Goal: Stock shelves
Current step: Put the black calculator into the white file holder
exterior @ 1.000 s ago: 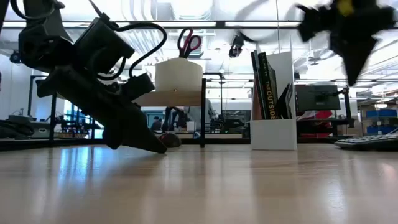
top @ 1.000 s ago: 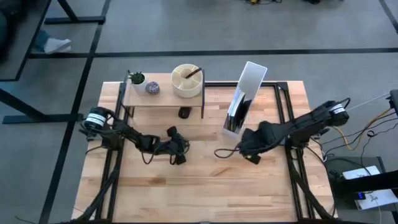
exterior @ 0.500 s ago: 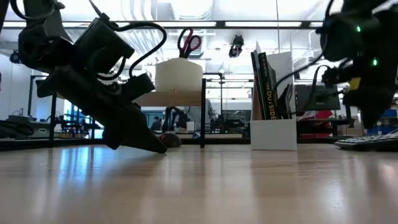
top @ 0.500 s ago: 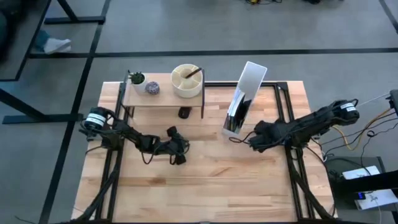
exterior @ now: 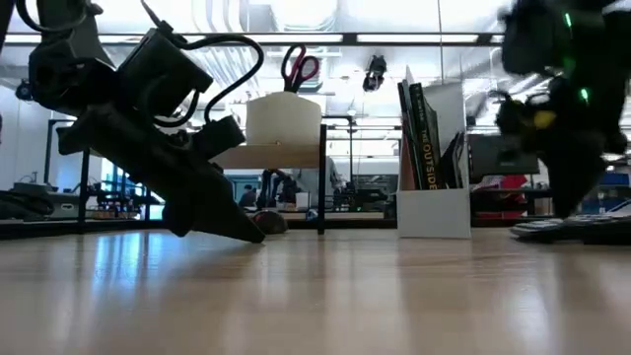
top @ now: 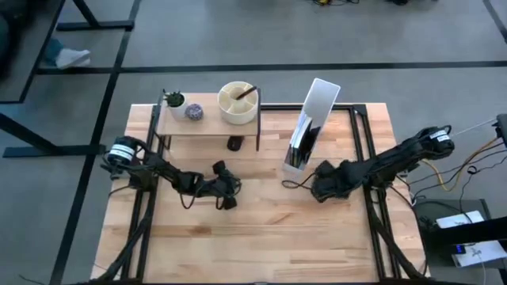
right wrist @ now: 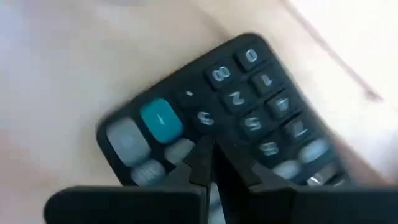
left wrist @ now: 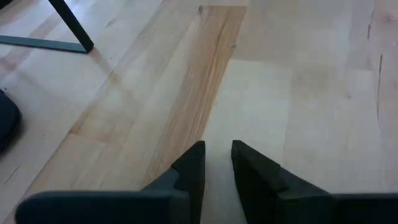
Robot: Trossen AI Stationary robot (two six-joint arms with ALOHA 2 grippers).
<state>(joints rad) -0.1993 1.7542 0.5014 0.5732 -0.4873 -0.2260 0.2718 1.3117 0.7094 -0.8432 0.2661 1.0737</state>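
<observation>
While the left hand [top: 227, 203] rests mid-counter with fingers nearly together, the right hand [right wrist: 214, 163], fingers pressed together, hovers over a dark keypad calculator [right wrist: 224, 118]; farther back stands the small light-wood, black-legged shelf [top: 208, 125].

free: front tabletop [top: 261, 237] | blocked: shelf [top: 207, 127], file holder [top: 310, 119]

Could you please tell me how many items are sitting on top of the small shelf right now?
3: a small potted plant at the shelf's left end, a round patterned object beside it, and a cream round container at the right end. Something smaller behind these could be hidden.
</observation>
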